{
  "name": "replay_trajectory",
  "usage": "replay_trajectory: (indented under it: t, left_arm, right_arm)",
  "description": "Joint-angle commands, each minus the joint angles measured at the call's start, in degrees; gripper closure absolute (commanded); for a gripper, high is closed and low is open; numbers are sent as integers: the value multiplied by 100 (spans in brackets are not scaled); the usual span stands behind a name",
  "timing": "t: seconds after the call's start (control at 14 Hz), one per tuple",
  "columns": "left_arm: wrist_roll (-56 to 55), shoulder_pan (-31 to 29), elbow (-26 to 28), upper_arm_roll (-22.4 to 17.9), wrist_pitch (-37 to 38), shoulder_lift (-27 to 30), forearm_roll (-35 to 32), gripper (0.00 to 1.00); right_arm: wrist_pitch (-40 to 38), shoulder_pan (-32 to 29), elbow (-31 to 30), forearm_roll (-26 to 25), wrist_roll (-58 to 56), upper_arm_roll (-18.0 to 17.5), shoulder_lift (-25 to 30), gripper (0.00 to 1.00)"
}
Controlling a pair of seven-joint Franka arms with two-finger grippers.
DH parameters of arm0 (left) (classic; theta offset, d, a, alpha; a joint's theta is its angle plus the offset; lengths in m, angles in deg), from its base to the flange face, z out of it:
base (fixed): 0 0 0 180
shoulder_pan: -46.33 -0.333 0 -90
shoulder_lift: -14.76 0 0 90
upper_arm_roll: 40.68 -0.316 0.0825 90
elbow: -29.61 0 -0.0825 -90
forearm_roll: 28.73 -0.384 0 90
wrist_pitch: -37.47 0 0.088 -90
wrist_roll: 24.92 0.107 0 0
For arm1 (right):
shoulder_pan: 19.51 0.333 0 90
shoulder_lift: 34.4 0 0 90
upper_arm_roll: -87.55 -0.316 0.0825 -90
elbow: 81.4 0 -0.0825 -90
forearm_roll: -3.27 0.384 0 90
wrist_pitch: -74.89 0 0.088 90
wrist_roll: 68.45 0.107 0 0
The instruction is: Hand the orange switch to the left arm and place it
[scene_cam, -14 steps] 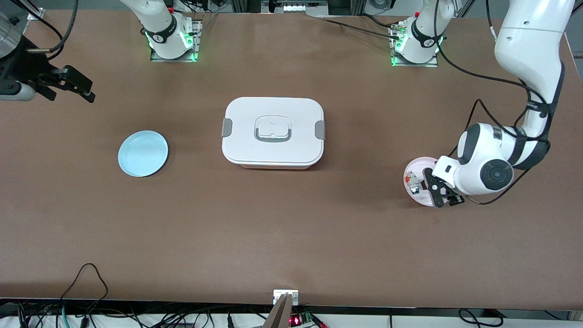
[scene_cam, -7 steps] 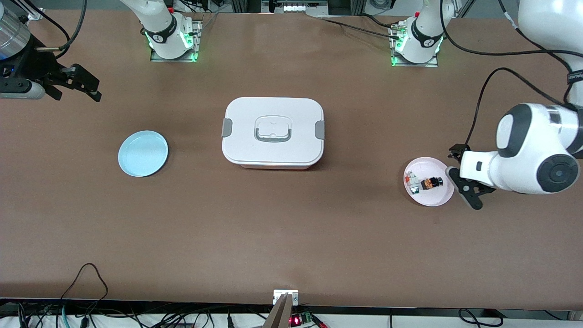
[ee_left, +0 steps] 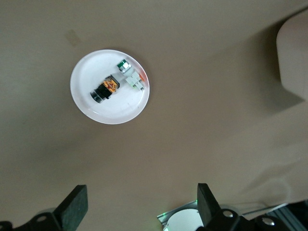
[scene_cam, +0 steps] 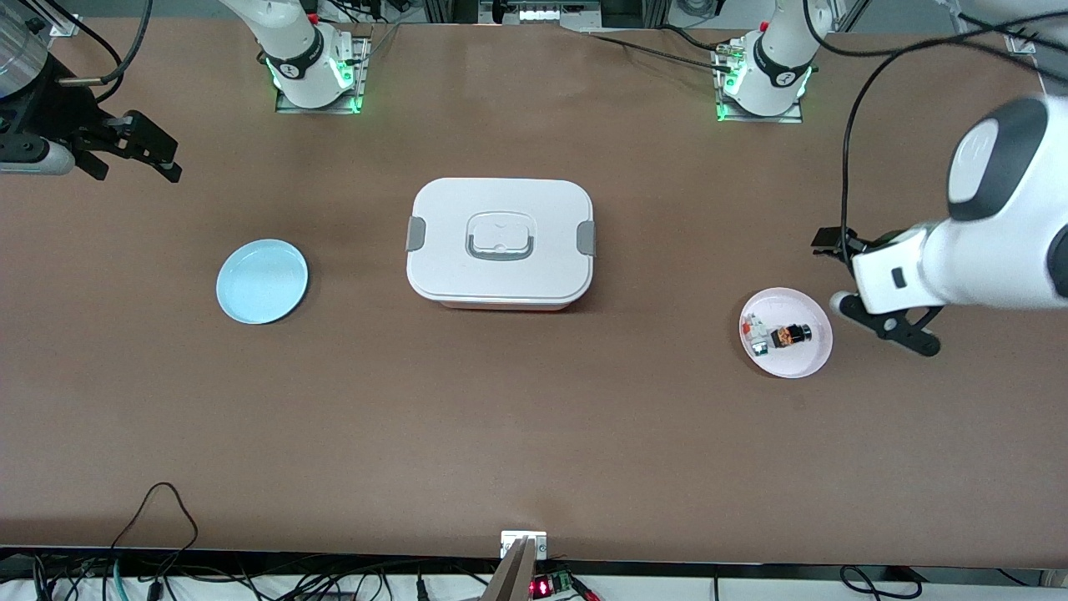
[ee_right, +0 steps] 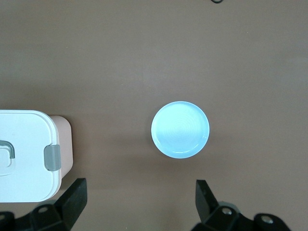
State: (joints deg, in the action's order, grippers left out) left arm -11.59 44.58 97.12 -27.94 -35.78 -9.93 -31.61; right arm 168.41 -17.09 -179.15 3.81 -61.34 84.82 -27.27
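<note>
No brand or writing can be read on anything here. At the right arm's end of the bench [scene_cam: 534,434], the right pincer [scene_cam: 133,150] hangs in the air with its fingers [ee_right: 72,195] spread wide and nothing between them; the arm itself is cut off by the picture's edge. Near it a blue plate [scene_cam: 262,280] lies bare on the bench. The white box [scene_cam: 501,242] sits mid-bench between the two plates, lid on, grey clips at both ends; the right wrist view catches only one end of it. Toward the left arm's end, the orange switch [scene_cam: 790,335] lies on its side in a pale pink plate [scene_cam: 813,361], its long axis running roughly along the bench's length, black end toward the left arm's end. Small white, red and green pieces [scene_cam: 755,332] lie just beside it, too small to make out. The left pincer [scene_cam: 876,288] hangs just beside the pink plate, fingers [ee_left: 74,207] wide apart and holding nothing, partly hidden by its own white wrist.
</note>
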Motion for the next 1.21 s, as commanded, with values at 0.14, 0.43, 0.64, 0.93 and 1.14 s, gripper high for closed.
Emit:
replay_trajectory:
  t: [0.14,0.43,0.64,0.93,1.14]
  left_arm:
    - [-970,323,1901,-764,-1311,1631,657,0]
    - [-1156,192,2793,-791,-1790,2424,499,0]
    - [-1491,183,3145,-791,-1816,2681,385,0]
    - [-1553,157,3346,-887,-2366,2707,200,0]
    - [-1429,244,3418,-835,-2756,2733,235,0]
  right_arm:
    - [-106,-66,125,-80,97,-78,-45,0]
    - [-106,-66,125,-80,106,-78,-45,0]
    - [-106,-66,125,-80,106,-87,-53,0]
    - [-98,-66,125,-80,106,-87,-45,0]
    - [-98,-66,125,-72,106,-87,-45,0]
